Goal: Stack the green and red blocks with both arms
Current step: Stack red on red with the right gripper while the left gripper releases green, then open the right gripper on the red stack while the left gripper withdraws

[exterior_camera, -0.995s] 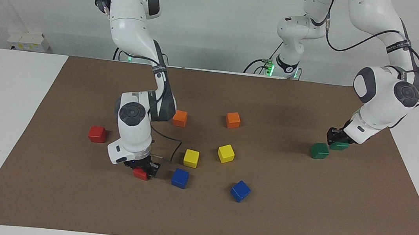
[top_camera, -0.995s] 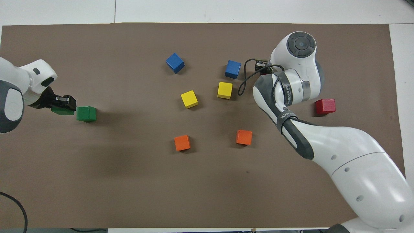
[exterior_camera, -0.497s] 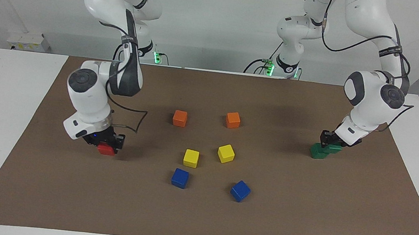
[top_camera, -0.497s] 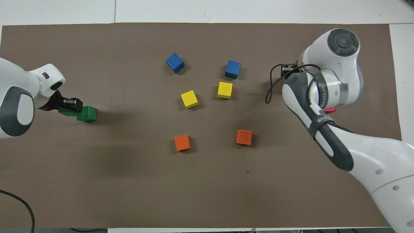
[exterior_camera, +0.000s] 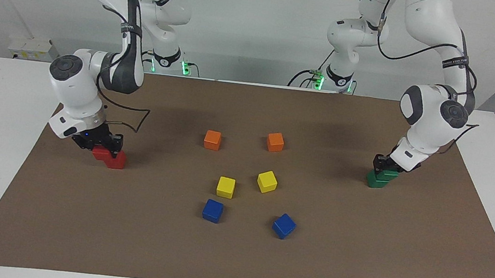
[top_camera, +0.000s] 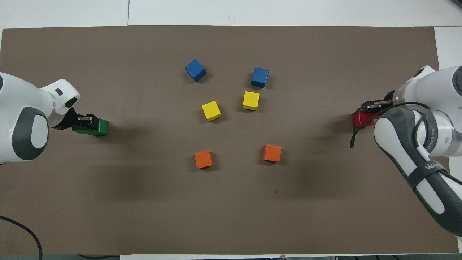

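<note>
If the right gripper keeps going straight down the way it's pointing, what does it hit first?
The right gripper points down, shut on a red block. That held block would likely meet the second red block lying on the brown mat, though it looks partly offset, so its edge might land first.

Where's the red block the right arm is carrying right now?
In the facing view the carried red block sits in the right claw at the right arm's end of the table, against the other red block, overlapping its top edge.

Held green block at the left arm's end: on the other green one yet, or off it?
On, or nearly. The held green block in the left gripper sits over the lower green block, roughly lined up; no gap shows, contact unclear.
</note>
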`<state>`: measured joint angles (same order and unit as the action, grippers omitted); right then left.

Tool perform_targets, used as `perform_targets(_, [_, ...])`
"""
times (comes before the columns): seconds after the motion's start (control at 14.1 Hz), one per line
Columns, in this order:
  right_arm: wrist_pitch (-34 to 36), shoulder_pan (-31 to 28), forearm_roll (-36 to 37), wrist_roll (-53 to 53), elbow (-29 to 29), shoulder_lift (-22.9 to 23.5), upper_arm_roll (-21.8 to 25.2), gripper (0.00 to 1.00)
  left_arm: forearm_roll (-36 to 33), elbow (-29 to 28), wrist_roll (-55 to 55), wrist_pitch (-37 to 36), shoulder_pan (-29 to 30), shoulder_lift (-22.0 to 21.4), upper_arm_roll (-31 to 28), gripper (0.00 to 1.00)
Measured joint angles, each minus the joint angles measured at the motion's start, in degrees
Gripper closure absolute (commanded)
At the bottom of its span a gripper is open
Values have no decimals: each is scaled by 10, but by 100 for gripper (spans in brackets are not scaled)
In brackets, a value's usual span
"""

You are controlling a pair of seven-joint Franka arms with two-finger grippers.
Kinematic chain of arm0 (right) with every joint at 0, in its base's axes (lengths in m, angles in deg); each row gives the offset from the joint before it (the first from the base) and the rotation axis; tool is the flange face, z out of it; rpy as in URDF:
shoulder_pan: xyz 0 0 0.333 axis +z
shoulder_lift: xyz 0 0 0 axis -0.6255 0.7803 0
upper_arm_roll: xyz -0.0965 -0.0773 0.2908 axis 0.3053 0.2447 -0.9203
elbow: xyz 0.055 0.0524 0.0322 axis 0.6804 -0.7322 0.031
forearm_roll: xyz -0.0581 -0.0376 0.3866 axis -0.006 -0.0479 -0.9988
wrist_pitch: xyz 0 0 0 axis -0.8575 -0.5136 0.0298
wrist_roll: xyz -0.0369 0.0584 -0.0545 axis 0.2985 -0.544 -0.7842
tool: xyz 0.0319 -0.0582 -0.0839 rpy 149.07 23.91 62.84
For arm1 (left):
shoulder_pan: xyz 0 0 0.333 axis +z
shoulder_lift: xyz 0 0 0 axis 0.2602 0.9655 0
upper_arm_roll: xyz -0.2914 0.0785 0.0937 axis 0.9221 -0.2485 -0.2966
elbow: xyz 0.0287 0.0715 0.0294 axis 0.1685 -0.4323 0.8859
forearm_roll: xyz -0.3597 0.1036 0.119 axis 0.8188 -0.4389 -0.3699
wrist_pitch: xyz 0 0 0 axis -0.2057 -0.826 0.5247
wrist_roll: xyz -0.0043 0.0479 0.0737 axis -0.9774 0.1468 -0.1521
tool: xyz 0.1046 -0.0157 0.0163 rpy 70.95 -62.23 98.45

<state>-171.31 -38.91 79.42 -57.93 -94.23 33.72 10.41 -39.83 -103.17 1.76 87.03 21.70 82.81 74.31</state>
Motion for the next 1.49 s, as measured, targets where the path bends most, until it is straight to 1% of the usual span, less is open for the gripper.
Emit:
perform_targets(0.07, [-13, -1, 0, 0, -11, 0, 0, 100, 0, -2, 2, 0, -2, -2, 0, 100])
perform_targets(0.14, [-18, -1, 0, 0, -16, 0, -1, 100, 0, -4, 3, 0, -3, -3, 0, 86])
perform_targets(0.21, [-20, -1, 0, 2, -17, -1, -2, 100, 0, -6, 3, 0, -3, -4, 0, 63])
perform_targets(0.36, [-20, 0, 0, 5, -18, -2, -4, 100, 0, -11, 3, 4, -3, -5, 0, 0])
perform_targets(0.78, [-20, 0, -4, 8, -19, -3, -5, 100, 0, -13, 3, 8, -3, -7, 0, 0])
perform_targets(0.92, [-20, -1, -7, 9, -20, -3, -4, 100, 0, 2, 3, -12, -3, -11, 0, 0])
perform_targets(0.99, [-20, -1, -8, 10, -21, -3, -4, 100, 0, 23, 3, -46, -3, -15, 0, 0])
perform_targets(1.28, [-20, -1, -32, 10, -22, -3, -4, 100, 2, 145, 3, -234, -4, -43, 6, 0])
perform_targets(1.35, [-20, -1, -33, 10, -22, -3, -4, 70, 2, 163, 3, -263, -6, -55, 9, 0])
perform_targets(1.42, [-20, -1, -33, 10, -23, -3, -4, 4, 2, 171, 4, -281, -10, -71, 10, 0])
perform_targets(1.49, [-20, -1, -34, 10, -23, -3, -4, 0, 2, 171, 5, -291, -12, -87, 11, 0])
